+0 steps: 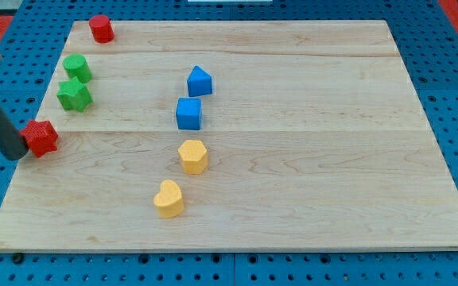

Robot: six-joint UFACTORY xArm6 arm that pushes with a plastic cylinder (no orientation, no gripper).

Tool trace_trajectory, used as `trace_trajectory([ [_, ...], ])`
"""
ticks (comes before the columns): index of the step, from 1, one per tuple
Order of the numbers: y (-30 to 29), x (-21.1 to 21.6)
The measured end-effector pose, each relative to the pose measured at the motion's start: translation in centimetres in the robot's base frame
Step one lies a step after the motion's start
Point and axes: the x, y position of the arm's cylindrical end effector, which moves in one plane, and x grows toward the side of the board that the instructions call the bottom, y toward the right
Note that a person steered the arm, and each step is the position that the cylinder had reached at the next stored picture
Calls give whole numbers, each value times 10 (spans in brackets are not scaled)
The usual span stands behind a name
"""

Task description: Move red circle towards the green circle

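The red circle [101,28] stands at the board's top left corner. The green circle [77,67] sits below it, a little to the left, with a gap between them. My tip [18,154] is at the view's left edge of the board, far below both circles. It touches the left side of a red star block [41,137]. The dark rod slants up to the view's left.
A green star [75,94] sits just below the green circle. Two blue blocks [199,81] [189,114] and two yellow blocks [192,156] [168,199] form a column at mid-board. The wooden board [332,159] lies on a blue pegboard.
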Motion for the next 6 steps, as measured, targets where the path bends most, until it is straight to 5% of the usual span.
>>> trace_trajectory([
  [3, 63, 10],
  [6, 126, -124],
])
